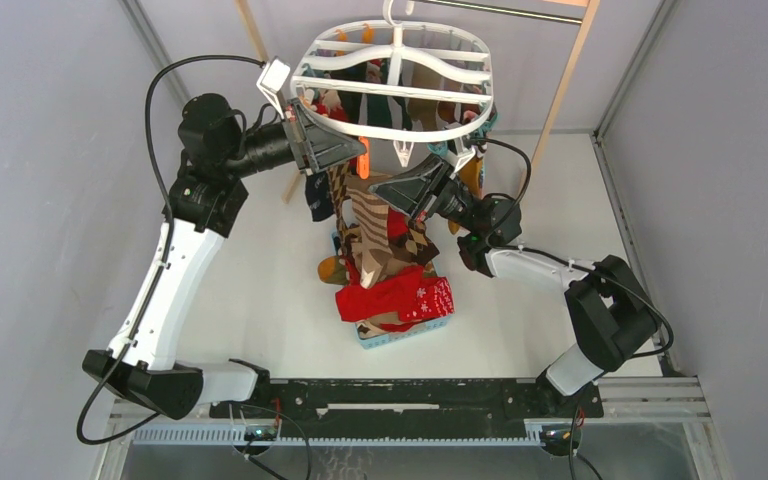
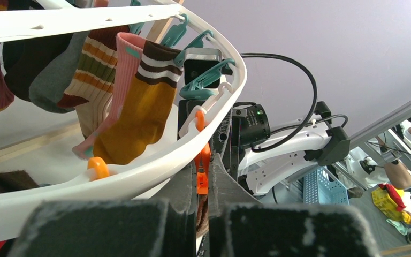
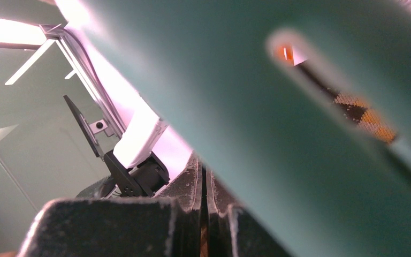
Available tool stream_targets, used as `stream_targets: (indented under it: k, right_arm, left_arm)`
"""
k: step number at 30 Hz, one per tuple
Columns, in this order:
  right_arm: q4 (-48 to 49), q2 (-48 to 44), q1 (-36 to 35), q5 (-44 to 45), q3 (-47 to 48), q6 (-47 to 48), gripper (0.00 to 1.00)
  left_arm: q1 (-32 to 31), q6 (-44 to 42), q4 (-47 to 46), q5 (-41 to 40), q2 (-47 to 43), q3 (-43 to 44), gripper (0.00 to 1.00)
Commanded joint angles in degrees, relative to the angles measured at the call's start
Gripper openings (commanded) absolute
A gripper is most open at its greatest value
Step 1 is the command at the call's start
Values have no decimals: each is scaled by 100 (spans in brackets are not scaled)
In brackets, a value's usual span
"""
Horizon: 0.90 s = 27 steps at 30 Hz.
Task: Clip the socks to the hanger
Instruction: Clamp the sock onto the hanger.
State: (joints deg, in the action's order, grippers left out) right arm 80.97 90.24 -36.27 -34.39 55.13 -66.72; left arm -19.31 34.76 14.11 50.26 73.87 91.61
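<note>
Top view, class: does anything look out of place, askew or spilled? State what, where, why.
The socks overflow the light-blue basket below the hanger: red ones drape over its rim, hiding most of it. Nothing looks damaged.

A blurred teal plastic piece [image 3: 235,107] fills the upper right, too close to the lens to be sharp. Through a slot in it shows a patch of orange and dark knitted fabric [image 3: 372,115]. At the bottom, the right gripper [image 3: 203,182] has its dark fingers [image 3: 118,225] pressed together, leaving only a thin seam. Low in that seam sits a brown sliver, perhaps a sock [image 3: 204,243]. Beyond the fingertips are a white arm segment [image 3: 139,142] and a black bracket [image 3: 134,179] just beneath it. A metal bar [image 3: 88,75] slants across a pale wall [image 3: 27,139].
</note>
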Motion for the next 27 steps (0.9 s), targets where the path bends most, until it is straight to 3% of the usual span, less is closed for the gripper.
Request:
stream_targets:
  k: [1, 27]
  right_arm:
    - [175, -1, -3, 99, 235, 77, 0]
    - [277, -128, -44, 654, 234, 225, 0]
  left_arm:
    - [-11, 189, -175, 545, -118, -86, 0]
    - [-12, 145, -198, 593, -140, -206, 0]
